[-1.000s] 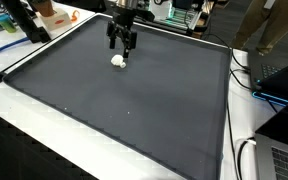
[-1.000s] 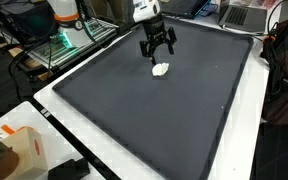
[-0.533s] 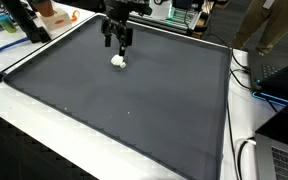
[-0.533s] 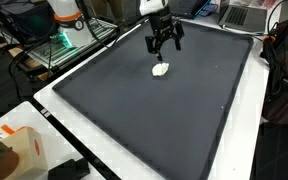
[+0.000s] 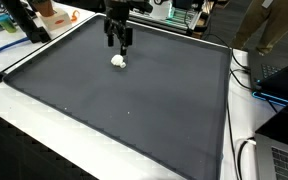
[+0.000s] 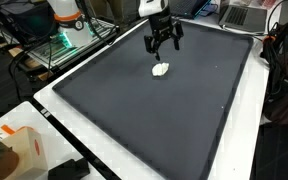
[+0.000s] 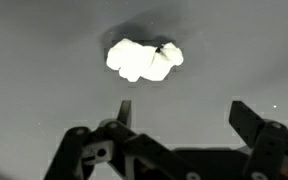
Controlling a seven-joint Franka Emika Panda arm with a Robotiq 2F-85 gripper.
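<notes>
The gripper [image 5: 119, 42] now stands higher than it does a second earlier, when its fingertips hang just above the white lump [image 5: 118, 61]. It has risen and drawn a little toward the top edge of the frame, and over the last half second it hardly moves at all. In one exterior view a clear gap of dark mat [image 5: 134, 110] shows between the fingertips and the lump. The gripper [image 6: 162, 45] sits in the upper middle of the frame, with the white lump [image 6: 161, 69] directly below it in the picture.

The claw is spread wide apart, with nothing between its fingers. In the wrist view the gripper [image 7: 181, 110] fills the lower part of the frame, one finger to each side. The white lump [image 7: 144, 58] lies in the upper middle of the frame, beyond the fingertips and untouched, with a small dark speck on its upper right edge.

As I read it, the lump is left free on the mat, near the far edge and well away from the white table border [image 5: 24, 120] — not gripped and not in contact. The lump itself looks unmoved across the second — only the arm has shifted.
</notes>
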